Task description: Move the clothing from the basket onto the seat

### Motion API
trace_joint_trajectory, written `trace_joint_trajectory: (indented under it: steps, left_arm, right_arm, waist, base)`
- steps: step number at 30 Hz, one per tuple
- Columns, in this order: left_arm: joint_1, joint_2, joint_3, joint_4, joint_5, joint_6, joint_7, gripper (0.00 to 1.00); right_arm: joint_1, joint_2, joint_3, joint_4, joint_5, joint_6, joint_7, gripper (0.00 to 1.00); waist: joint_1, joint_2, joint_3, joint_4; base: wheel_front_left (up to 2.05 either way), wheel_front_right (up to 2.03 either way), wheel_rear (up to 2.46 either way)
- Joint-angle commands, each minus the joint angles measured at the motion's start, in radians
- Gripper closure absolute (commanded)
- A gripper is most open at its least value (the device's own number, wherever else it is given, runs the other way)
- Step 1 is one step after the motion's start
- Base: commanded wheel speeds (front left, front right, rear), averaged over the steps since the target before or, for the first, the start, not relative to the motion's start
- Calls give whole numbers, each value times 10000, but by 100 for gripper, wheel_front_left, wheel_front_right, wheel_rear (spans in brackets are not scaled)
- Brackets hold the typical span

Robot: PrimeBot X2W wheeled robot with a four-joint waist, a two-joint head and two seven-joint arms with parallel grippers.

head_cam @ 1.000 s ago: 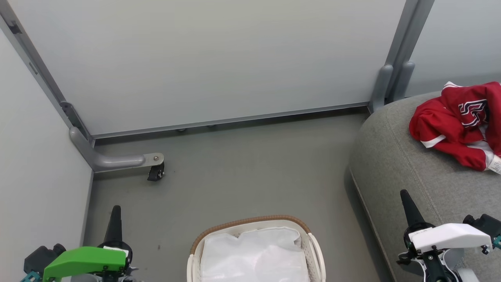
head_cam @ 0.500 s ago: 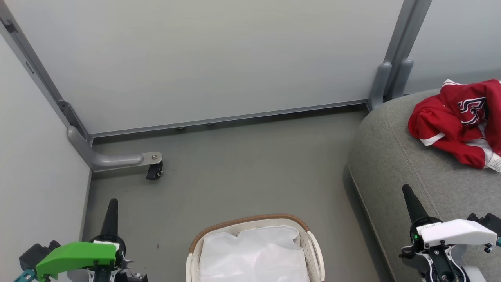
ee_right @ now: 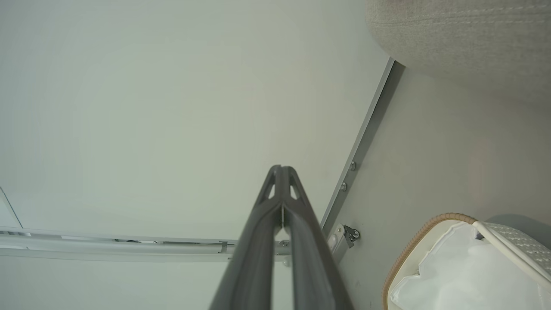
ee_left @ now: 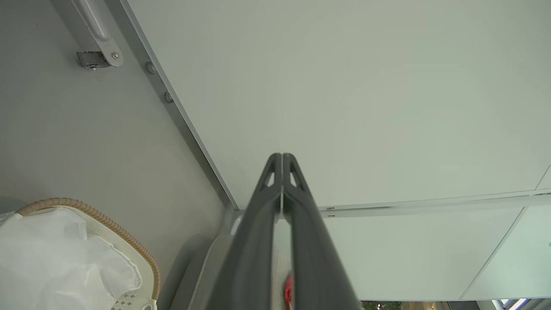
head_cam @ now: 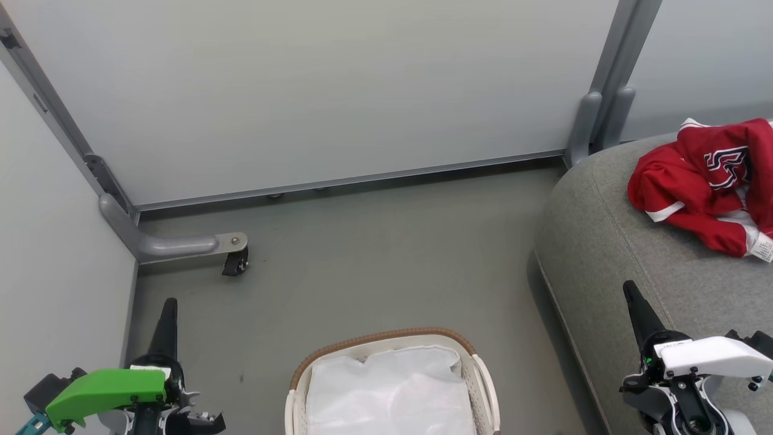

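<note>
Red clothing (head_cam: 694, 181) lies on the seat (head_cam: 604, 254) beyond the right jaws. Both jaws flank the basket (head_cam: 386, 336) clenched and empty, apparently finished.

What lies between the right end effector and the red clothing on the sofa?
Bare grey fabric of the sofa; nothing rests between the right end effector and the clothing, per the head view.
</note>
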Motion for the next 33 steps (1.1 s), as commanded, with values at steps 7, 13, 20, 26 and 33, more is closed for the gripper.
trace_joint_trajectory:
  steps: [7, 13, 20, 26, 33]
  left_arm:
    - [-296, 42, 123, -108, -621, -73, 179, 100]
    - [-367, 44, 197, -125, -1015, -106, 298, 100]
    - [-422, 46, 271, -134, -1438, -144, 430, 100]
    - [-434, 46, 308, -144, -1684, -144, 508, 100]
    - [-420, 46, 306, -135, -1681, -142, 504, 100]
  right_arm:
    - [-179, -64, -109, -134, 665, -5, 198, 100]
    - [-177, -68, -154, -163, 1094, -6, 303, 100]
    - [-185, -70, -208, -201, 1575, -6, 428, 100]
    - [-191, -72, -240, -228, 1839, -5, 502, 100]
    - [-188, -72, -236, -226, 1839, -5, 501, 100]
  waist:
    - [0, 0, 38, -34]
    - [0, 0, 67, -61]
    - [0, 0, 102, -93]
    - [0, 0, 127, -115]
    - [0, 0, 127, -115]
  base:
    - [0, 0, 0]
    - [0, 0, 0]
    - [0, 0, 0]
    - [0, 0, 0]
    - [0, 0, 0]
